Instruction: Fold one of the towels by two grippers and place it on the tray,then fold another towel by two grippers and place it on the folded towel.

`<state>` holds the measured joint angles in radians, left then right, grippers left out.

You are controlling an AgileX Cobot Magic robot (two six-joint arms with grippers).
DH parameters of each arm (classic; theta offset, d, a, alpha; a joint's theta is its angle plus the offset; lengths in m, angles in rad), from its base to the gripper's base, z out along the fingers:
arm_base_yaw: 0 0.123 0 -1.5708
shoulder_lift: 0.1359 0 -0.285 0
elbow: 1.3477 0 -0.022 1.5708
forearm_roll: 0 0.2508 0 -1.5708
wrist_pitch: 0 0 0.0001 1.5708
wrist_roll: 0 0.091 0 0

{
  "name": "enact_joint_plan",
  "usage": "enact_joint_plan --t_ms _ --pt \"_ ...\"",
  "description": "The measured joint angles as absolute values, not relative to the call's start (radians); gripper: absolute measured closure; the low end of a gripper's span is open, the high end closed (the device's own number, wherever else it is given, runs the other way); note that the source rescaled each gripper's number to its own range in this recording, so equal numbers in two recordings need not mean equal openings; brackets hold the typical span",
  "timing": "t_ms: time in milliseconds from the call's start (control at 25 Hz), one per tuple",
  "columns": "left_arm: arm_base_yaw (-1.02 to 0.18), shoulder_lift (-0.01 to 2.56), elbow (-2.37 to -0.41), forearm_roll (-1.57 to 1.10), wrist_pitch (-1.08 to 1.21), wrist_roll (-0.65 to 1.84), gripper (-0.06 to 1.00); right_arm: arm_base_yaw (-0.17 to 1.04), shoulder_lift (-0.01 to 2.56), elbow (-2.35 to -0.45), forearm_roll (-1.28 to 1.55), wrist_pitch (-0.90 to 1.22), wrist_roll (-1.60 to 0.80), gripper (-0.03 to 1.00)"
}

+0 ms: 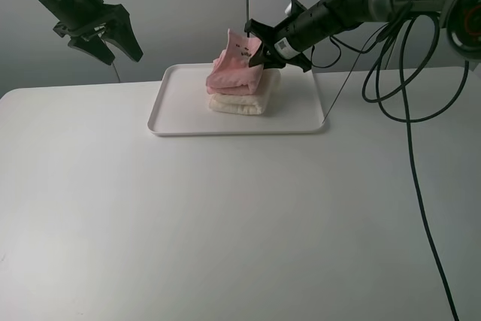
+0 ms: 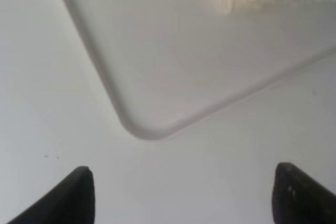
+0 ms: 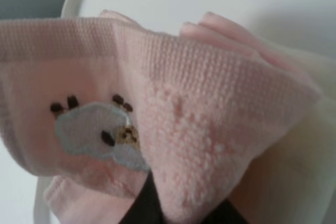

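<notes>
Pink towel [image 3: 173, 129] is pinched tight in the right fingers [image 1: 261, 52], lying on the cream towel [image 1: 239, 103] in the tray [image 1: 180, 103], so lower it flat and let go gently; left fingers [image 1: 113, 39] hang open, empty.

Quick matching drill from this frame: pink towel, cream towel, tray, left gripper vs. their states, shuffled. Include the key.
1. pink towel
2. cream towel
3. tray
4. left gripper

A. open, raised off the tray's left end, holding nothing
B. folded, bottom of the stack
C. flat on the table, carrying the stack
D. on top, one corner pinched and lifted by the right gripper

Pairs: 1-D, 2-B, 3-C, 4-A
</notes>
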<state>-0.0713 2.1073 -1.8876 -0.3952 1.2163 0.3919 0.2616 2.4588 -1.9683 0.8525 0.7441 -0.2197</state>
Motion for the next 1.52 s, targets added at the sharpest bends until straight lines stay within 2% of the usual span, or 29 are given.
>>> enact_joint_plan --t_ms 80,120,240,320,400,520,760,960,1160,1320,1520 --pt "-0.071 2.111 -1.888 -0.395 1.216 0.394 0.05 0.262 2.473 -1.968 0.846 0.741 -0.220 0.87" --pt "-0.071 2.113 -1.888 -0.395 1.216 0.394 0.05 0.262 2.478 -1.968 0.846 0.738 -0.220 0.80" --pt "-0.071 2.113 -1.888 -0.395 1.216 0.395 0.05 0.262 2.481 -1.968 0.865 0.735 -0.220 0.44" --pt "-0.071 2.113 -1.888 -0.395 1.216 0.395 0.05 0.262 2.481 -1.968 0.901 0.739 -0.220 0.11" --pt "-0.071 2.113 -1.888 -0.395 1.216 0.395 0.05 0.262 2.474 -1.968 0.912 0.745 -0.220 0.00" --pt "-0.071 2.113 -1.888 -0.395 1.216 0.395 0.05 0.262 2.442 -1.968 0.875 0.759 -0.220 -0.03" --pt "-0.071 2.100 -1.886 -0.393 1.214 0.395 0.05 0.262 2.279 -1.971 0.507 0.775 -0.106 -0.03" --pt "-0.071 2.025 -1.886 -0.390 1.210 0.395 0.05 0.262 2.148 -1.973 0.271 0.915 -0.049 -0.03" --pt "-0.071 1.901 -1.808 -0.362 1.205 0.395 0.05 0.262 2.019 -1.934 0.186 0.992 -0.034 -0.03" --pt "-0.052 1.748 -1.609 -0.344 1.144 0.395 0.05 0.262 1.854 -1.714 0.096 0.961 -0.006 -0.03" --pt "0.060 1.425 -1.225 -0.343 1.039 0.395 0.05 0.262 1.512 -1.232 0.090 0.853 0.000 -0.03"
